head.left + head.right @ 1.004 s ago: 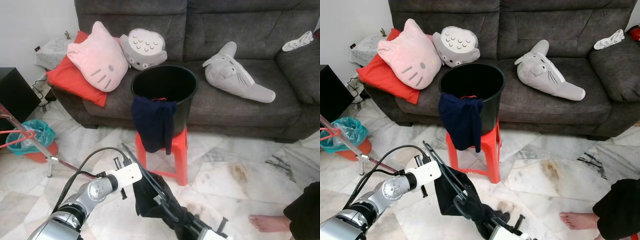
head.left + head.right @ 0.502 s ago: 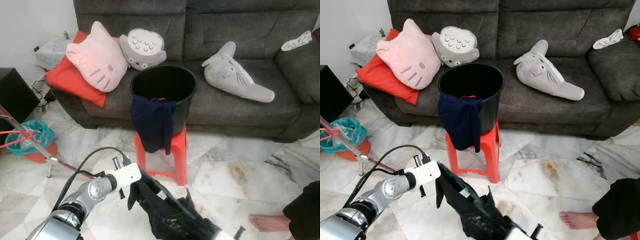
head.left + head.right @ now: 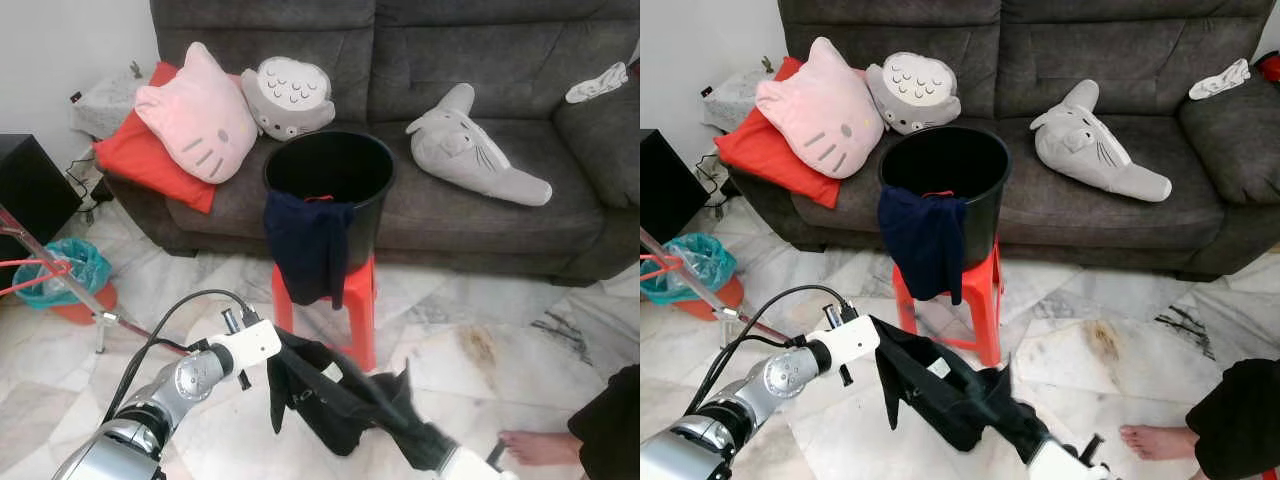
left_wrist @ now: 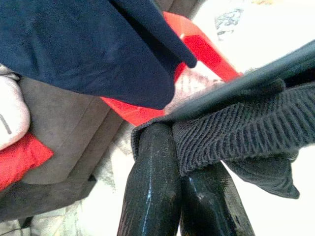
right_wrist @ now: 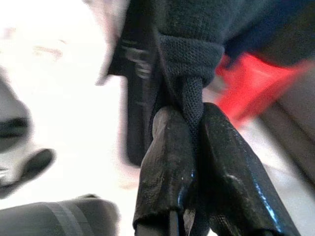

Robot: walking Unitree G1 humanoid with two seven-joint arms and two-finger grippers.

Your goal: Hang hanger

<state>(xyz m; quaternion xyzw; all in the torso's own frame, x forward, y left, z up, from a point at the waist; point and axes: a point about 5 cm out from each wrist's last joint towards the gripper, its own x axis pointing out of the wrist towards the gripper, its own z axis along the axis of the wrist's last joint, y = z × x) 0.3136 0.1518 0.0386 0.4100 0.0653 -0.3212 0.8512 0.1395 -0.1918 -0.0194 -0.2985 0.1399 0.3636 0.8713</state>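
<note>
A black garment [image 3: 335,395] is stretched low over the floor between my two grippers. My left gripper [image 3: 278,338] is shut on its ribbed edge [image 4: 231,132], beside the red stool. A black hanger bar [image 4: 266,71] runs out from the same spot under the cloth. My right gripper [image 3: 1032,447] is shut on the other ribbed edge [image 5: 189,54], low at the front and partly wrapped by the cloth. In the right wrist view the pads [image 5: 167,142] pinch a twisted fold.
A black bucket [image 3: 330,165] stands on a red stool [image 3: 358,300], a navy cloth [image 3: 305,245] draped over its rim. Behind is a grey sofa [image 3: 470,210] with plush cushions. A rack's red and silver rods [image 3: 60,290] stand at the left. A person's bare foot [image 3: 540,445] rests at the right.
My right gripper has swung to the right, pulling the bunched garment out into a long stretch. The thin hanger wires seen a second ago are covered. The left gripper has stayed put.
</note>
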